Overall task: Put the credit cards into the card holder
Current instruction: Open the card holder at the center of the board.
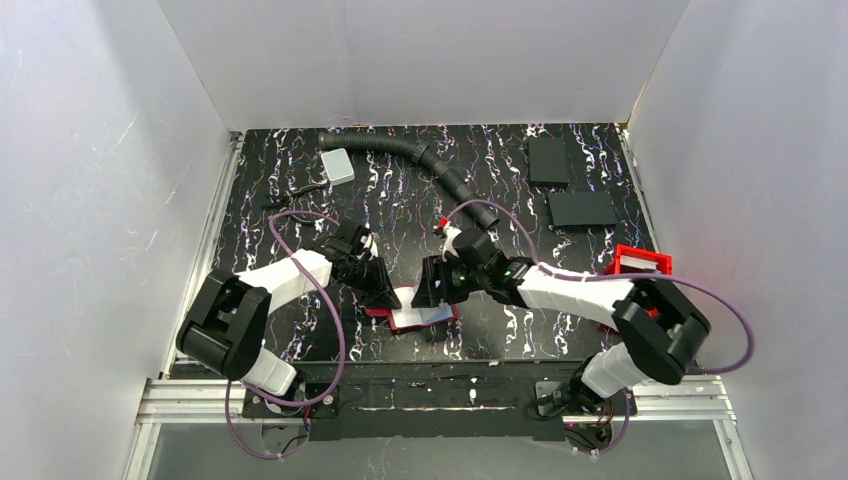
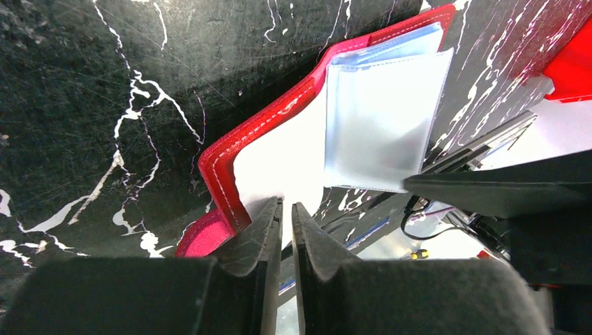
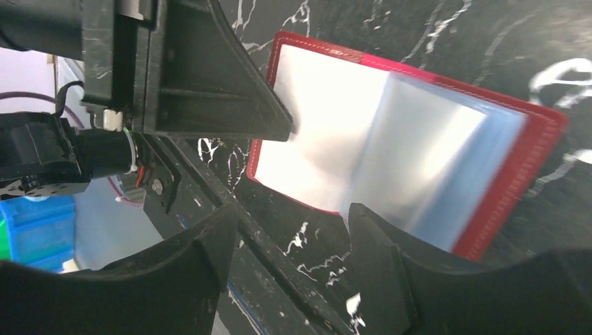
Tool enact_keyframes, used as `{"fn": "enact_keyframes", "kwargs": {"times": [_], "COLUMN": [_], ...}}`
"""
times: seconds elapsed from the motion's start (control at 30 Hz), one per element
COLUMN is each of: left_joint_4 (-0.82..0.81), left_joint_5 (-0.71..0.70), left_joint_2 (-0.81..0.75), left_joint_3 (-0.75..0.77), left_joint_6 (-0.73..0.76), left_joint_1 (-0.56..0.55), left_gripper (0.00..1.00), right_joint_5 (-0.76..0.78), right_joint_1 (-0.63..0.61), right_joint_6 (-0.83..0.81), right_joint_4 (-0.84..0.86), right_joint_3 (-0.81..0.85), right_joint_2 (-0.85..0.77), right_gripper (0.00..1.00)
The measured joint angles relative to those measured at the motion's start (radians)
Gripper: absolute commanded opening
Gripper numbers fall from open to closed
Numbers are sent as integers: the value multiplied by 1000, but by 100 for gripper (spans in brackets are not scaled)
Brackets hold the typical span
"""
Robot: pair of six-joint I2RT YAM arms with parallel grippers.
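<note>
The left hand (image 2: 287, 213) has its fingers drawn narrow, almost together, the tips at the near edge of the white lining of the small flat red folding card holder (image 2: 218, 167); whether they nip that leaf or only press on it I cannot tell. The right hand (image 3: 290, 223) stands wide with nothing in it, just short of the holder's other side. The holder lies open on the black marbled surface (image 2: 84, 105) between the two hands, long axis across from one to the other, its clear plastic sleeves (image 2: 380, 118) fanned up; if any card sits in them, it does not show. One small thick grey-white block lies well apart at the back, left of centre, nearer the left arm. The red open-top plastic bin (image 1: 645, 254) by the right arm holds something pale.
</note>
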State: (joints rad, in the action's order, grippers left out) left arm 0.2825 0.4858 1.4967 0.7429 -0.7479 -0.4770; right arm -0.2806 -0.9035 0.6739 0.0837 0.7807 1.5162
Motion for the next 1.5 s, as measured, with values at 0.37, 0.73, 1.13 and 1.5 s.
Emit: {"fn": "enact_keyframes", "kwargs": {"times": [0.37, 0.73, 1.13, 1.5], "left_joint_4": [-19, -25, -27, -1], "left_joint_5": [-3, -3, 0, -2], "left_joint_2": [4, 6, 7, 3], "left_joint_3": [-17, -30, -30, -28], "left_joint_6": [8, 7, 4, 19], "left_joint_1": [0, 0, 0, 0], "left_gripper": [8, 7, 7, 10], "right_joint_5": [44, -105, -146, -163], "right_joint_1": [179, 178, 90, 11], "right_joint_6": [-51, 0, 64, 127], "right_joint_4": [-164, -19, 122, 274], "right_joint_3": [-32, -91, -90, -80], "right_joint_2": [-201, -93, 11, 106], "right_gripper": [73, 67, 62, 65]}}
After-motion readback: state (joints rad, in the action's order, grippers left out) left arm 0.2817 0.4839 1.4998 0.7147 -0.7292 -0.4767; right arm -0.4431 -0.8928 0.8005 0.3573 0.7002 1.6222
